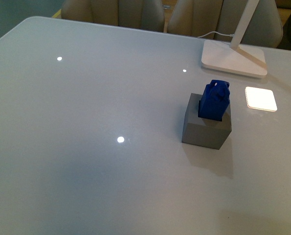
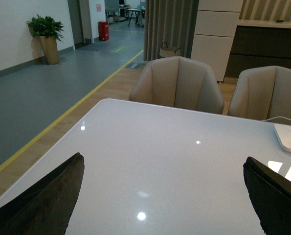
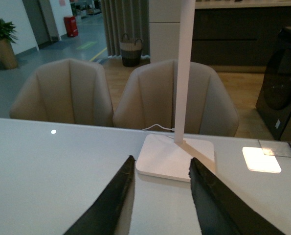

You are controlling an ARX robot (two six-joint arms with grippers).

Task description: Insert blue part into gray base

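In the front view the dark-blue part (image 1: 214,100) stands with its lower end in the square hole of the gray base (image 1: 206,125), on the right half of the table; its looped top sticks up above the cube. Neither arm shows in the front view. My left gripper (image 2: 162,169) is open, its dark fingers (image 2: 42,200) wide apart over bare tabletop, holding nothing. My right gripper (image 3: 161,165) is partly closed, with its fingers (image 3: 111,200) pointing toward the lamp foot and nothing between them. Neither wrist view shows the part or the base.
A white lamp foot (image 1: 233,58) with its slanted stem stands behind the base at the back right, its cable trailing off the far edge. A bright square reflection (image 1: 260,98) lies right of the base. Beige chairs (image 2: 177,83) line the table's far side.
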